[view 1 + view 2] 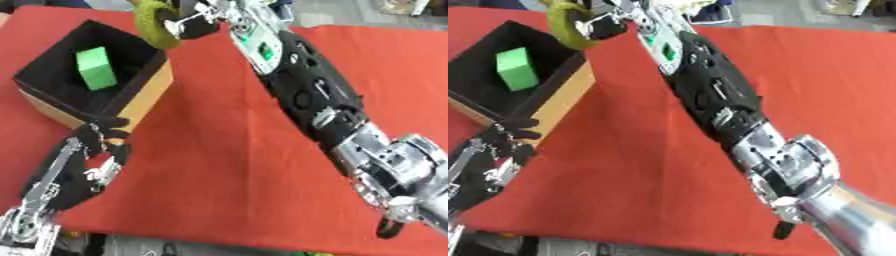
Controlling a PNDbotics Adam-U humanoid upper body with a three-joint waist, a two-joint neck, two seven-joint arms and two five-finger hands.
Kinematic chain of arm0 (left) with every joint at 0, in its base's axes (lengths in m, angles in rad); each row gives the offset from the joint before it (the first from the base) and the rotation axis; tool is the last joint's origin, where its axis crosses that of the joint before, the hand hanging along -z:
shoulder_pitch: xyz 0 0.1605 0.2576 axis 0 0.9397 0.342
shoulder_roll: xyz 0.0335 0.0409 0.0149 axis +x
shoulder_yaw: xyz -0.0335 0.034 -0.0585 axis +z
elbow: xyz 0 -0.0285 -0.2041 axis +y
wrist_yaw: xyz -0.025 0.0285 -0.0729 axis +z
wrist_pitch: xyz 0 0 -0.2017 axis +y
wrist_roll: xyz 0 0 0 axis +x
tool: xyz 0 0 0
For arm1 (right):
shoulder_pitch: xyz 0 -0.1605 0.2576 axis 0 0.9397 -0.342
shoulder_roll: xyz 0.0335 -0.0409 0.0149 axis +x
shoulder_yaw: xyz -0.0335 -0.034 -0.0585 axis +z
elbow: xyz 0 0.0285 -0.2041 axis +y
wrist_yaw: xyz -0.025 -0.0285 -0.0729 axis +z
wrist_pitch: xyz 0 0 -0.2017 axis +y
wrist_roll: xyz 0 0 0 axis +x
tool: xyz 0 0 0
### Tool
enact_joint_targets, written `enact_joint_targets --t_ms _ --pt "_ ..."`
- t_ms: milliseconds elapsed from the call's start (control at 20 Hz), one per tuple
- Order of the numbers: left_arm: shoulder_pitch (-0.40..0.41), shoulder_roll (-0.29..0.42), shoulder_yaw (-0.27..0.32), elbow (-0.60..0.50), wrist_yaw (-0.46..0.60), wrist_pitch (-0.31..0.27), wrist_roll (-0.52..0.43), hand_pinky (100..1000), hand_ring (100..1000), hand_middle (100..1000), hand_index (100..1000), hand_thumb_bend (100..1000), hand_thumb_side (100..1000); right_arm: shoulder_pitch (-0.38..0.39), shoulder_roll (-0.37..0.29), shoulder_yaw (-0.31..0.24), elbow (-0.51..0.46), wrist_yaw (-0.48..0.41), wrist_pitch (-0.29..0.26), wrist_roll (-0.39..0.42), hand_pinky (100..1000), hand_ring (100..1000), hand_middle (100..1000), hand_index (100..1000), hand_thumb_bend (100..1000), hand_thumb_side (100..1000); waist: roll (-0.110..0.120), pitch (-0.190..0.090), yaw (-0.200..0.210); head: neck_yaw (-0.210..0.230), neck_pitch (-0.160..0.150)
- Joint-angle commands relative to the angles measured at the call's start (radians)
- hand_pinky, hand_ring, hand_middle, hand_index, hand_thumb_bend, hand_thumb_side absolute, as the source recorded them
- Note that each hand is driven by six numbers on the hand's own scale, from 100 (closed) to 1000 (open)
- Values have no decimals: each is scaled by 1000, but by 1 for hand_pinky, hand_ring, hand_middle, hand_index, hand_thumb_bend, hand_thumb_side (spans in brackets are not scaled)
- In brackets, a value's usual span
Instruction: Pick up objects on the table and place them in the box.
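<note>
Holding a yellow-green ball (156,22) in our right hand (197,24), fingers curled round it, beside the box's (144,92) far corner.
Green block (95,68) inside; our left hand (92,165) relaxed at its near corner.

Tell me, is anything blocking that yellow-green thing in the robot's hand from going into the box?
Nothing visible does. The right hand holds the yellow-green object beside the box's far corner; its top is open, with only a green block inside, leaving room.
</note>
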Motion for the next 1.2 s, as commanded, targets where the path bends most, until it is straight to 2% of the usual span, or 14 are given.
enact_joint_targets --t_ms 50,400,500,550,600,650,800,950,1150,1200 --pt "-5 3 -5 -10 0 -1 -6 627 764 783 812 335 547 -26 20 22 -42 -14 -13 48 682 645 403 438 100 100 7 -20 5 -9 5" --pt "-7 1 -7 -9 1 -1 -8 627 765 783 812 333 548 -3 73 49 -55 23 -52 108 700 667 437 475 100 100 6 -19 12 -14 5" --pt "-7 1 -8 -8 1 -1 -9 627 765 783 812 332 549 -1 79 55 -67 38 -62 107 707 680 477 520 100 100 5 -19 14 -14 5" --pt "-7 1 -8 -8 1 -1 -9 627 765 783 812 332 549 0 81 58 -74 46 -66 101 717 703 553 603 100 100 5 -19 14 -13 5" --pt "-7 1 -8 -8 1 -2 -9 627 765 783 812 332 549 0 81 61 -86 56 -71 91 733 746 694 747 100 100 5 -19 15 -13 5" --pt "-7 1 -8 -8 1 -2 -9 627 765 783 812 332 549 0 81 65 -96 65 -76 79 752 782 796 850 197 215 5 -19 15 -12 5" --pt "-6 0 -8 -8 2 -1 -9 628 765 783 812 332 549 -1 78 75 -132 95 -89 23 783 833 922 961 349 325 4 -19 15 -12 5" --pt "-6 0 -8 -8 2 -1 -9 628 765 784 812 331 550 -2 73 78 -168 113 -84 -50 799 854 978 995 387 352 4 -19 12 -8 5" --pt "-4 1 -6 -8 1 -1 -7 628 765 784 812 331 549 0 64 78 -183 106 -66 -97 790 847 969 989 350 342 5 -20 7 -5 5" --pt "-3 1 -5 -8 1 -1 -6 628 765 784 812 331 549 1 61 76 -184 100 -61 -102 787 846 965 986 316 342 5 -21 4 -4 5"
